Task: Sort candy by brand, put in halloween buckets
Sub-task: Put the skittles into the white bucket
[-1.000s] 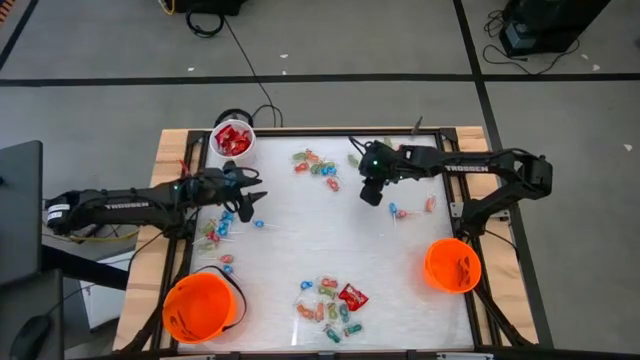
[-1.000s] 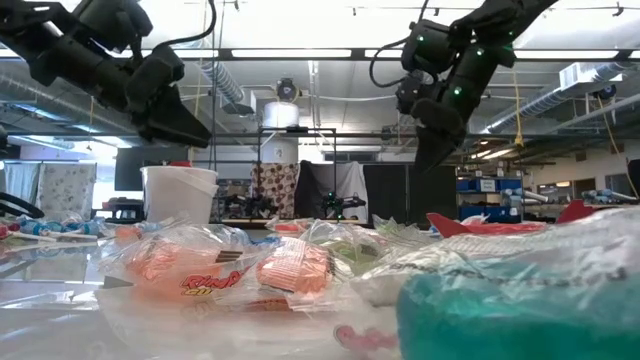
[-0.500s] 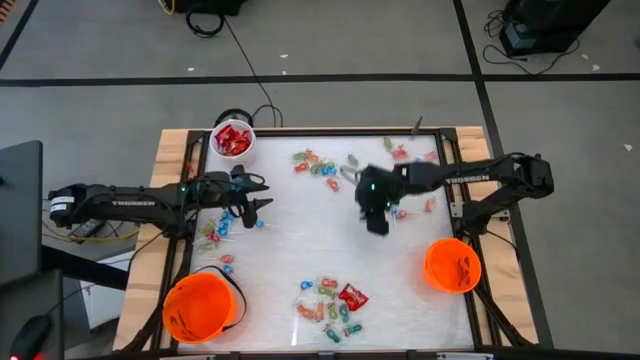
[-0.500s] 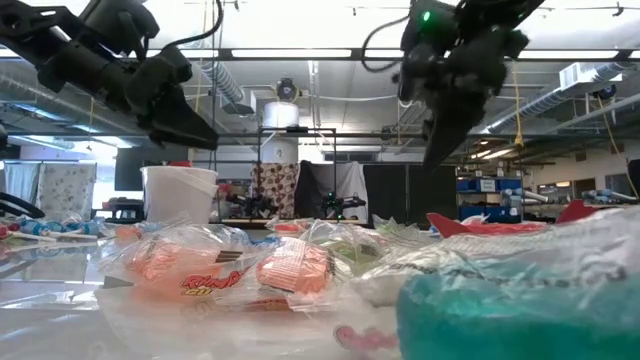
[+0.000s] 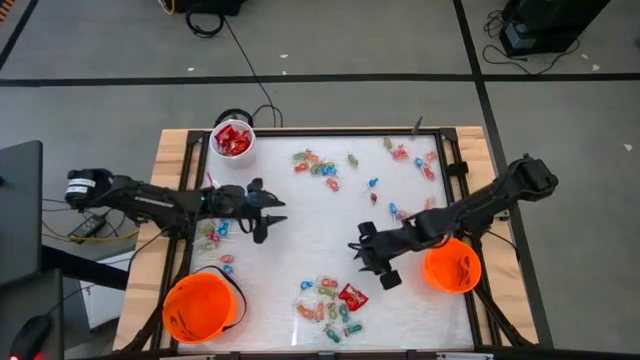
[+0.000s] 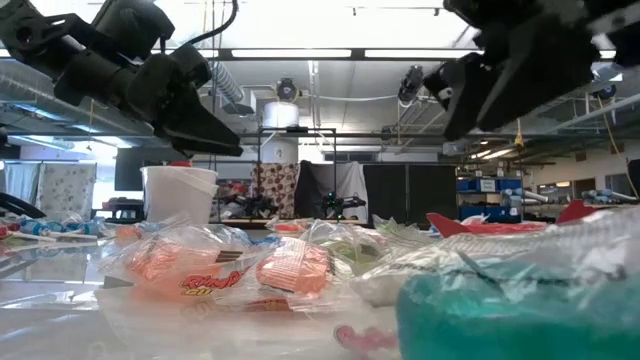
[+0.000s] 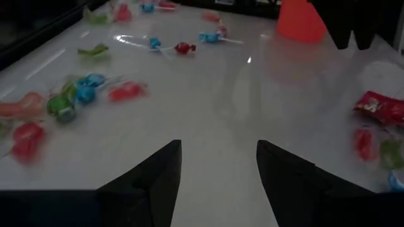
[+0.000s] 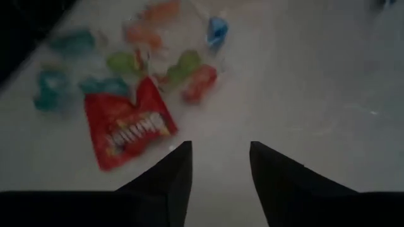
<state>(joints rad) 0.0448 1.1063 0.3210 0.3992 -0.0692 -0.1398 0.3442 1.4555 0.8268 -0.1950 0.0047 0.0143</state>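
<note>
White-topped desk (image 5: 300, 235) with a pale wooden rim under both claws. Grey floor (image 5: 330, 40) crossed by black tape lines (image 5: 300, 78) beyond the desk, well apart from either claw; black cable (image 5: 245, 65) trailing toward the desk's far edge. Dark equipment (image 5: 545, 25) on the floor, far beyond the right claw.

The table (image 5: 300, 225) has a white top in a wooden frame. A white cup (image 5: 232, 140) of red packets stands at one corner. Well apart from it stand two orange buckets (image 5: 198, 306) (image 5: 451, 265). Loose candy (image 5: 315, 165) lies beside the cup, and another heap with a red packet (image 5: 352, 296) lies between the buckets.
</note>
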